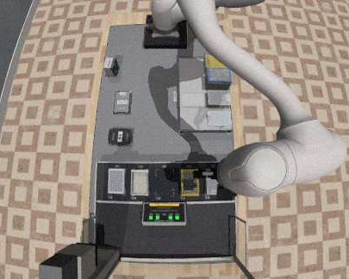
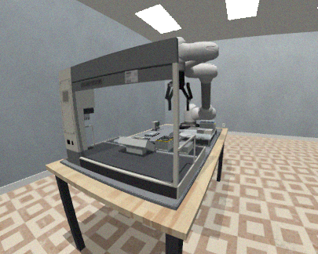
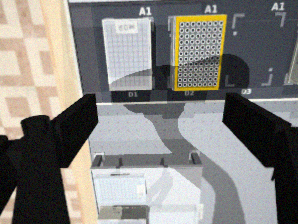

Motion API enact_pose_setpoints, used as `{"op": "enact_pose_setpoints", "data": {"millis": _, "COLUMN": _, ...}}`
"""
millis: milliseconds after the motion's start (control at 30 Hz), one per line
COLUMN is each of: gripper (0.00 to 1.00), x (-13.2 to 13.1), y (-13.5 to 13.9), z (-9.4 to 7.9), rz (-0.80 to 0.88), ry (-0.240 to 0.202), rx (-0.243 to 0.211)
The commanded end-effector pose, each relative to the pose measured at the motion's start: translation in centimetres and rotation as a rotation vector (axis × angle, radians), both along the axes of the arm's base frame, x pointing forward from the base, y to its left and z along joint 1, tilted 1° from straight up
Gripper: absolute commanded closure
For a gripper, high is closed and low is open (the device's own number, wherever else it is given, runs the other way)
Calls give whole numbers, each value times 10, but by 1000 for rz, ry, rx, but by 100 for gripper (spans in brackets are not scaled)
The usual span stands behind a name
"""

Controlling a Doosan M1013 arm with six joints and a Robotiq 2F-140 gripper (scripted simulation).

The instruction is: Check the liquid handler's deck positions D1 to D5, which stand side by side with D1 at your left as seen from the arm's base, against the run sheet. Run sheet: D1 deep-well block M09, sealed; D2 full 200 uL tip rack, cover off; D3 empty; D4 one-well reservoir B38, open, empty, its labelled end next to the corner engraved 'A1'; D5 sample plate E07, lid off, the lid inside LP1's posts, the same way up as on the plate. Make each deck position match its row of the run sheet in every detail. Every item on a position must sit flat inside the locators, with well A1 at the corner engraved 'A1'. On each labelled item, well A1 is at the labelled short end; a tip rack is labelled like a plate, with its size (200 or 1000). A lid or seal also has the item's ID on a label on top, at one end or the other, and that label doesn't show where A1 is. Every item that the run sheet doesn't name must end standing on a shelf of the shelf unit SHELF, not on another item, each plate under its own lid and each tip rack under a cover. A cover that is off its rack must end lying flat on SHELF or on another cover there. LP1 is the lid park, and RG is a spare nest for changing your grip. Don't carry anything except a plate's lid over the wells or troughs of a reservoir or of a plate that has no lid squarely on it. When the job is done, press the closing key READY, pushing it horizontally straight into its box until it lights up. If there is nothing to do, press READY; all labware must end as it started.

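Observation:
My gripper [image 3: 160, 108] is open and empty; its two black fingers frame the wrist view. In the side view it hangs high [image 2: 178, 96] above the table, back from the deck. Ahead, D1 holds a white sealed block [image 3: 127, 52] with its label at the A1 end. D2 holds a yellow tip rack [image 3: 199, 52] with no cover, its holes showing. D3 [image 3: 252, 50] is empty. In the overhead view D4 holds a pale reservoir [image 1: 140, 182] and D5 a white well plate [image 1: 116, 181]. The arm's wrist [image 1: 255, 170] hides part of D1.
The shelf unit [image 1: 205, 96] lies under and behind my gripper, holding a blue rack [image 1: 219, 75], a yellow rack [image 1: 214, 61] and pale plates. On the far side stand the key box [image 1: 111, 65], a nest with a flat lid [image 1: 122, 102] and a dark nest [image 1: 120, 136].

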State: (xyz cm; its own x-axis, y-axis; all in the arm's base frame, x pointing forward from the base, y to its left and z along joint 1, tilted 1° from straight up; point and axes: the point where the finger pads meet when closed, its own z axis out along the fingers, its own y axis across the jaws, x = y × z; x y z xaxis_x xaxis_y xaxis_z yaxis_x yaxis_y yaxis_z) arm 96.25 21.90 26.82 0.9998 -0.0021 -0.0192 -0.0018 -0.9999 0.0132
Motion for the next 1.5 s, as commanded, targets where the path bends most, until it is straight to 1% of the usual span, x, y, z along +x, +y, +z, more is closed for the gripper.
{"op": "enact_pose_setpoints", "data": {"millis": 0, "gripper": 21, "x": -13, "y": -21, "z": 6, "rz": 2, "ry": -11, "rx": 4}}
{"op": "enact_pose_setpoints", "data": {"millis": 133, "gripper": 21, "x": -24, "y": -38, "z": 6, "rz": 2, "ry": -11, "rx": 4}}
{"op": "enact_pose_setpoints", "data": {"millis": 200, "gripper": 21, "x": -24, "y": -38, "z": 6, "rz": 2, "ry": -11, "rx": 4}}
{"op": "enact_pose_setpoints", "data": {"millis": 700, "gripper": 21, "x": -65, "y": -101, "z": 7, "rz": 2, "ry": -11, "rx": 2}}
{"op": "enact_pose_setpoints", "data": {"millis": 767, "gripper": 21, "x": -65, "y": -101, "z": 7, "rz": 2, "ry": -11, "rx": 2}}
{"op": "enact_pose_setpoints", "data": {"millis": 1267, "gripper": 21, "x": -106, "y": -164, "z": 8, "rz": 3, "ry": -11, "rx": 0}}
{"op": "enact_pose_setpoints", "data": {"millis": 1333, "gripper": 21, "x": -106, "y": -164, "z": 8, "rz": 3, "ry": -11, "rx": 0}}
{"op": "enact_pose_setpoints", "data": {"millis": 1467, "gripper": 21, "x": -117, "y": -181, "z": 9, "rz": 3, "ry": -11, "rx": 0}}
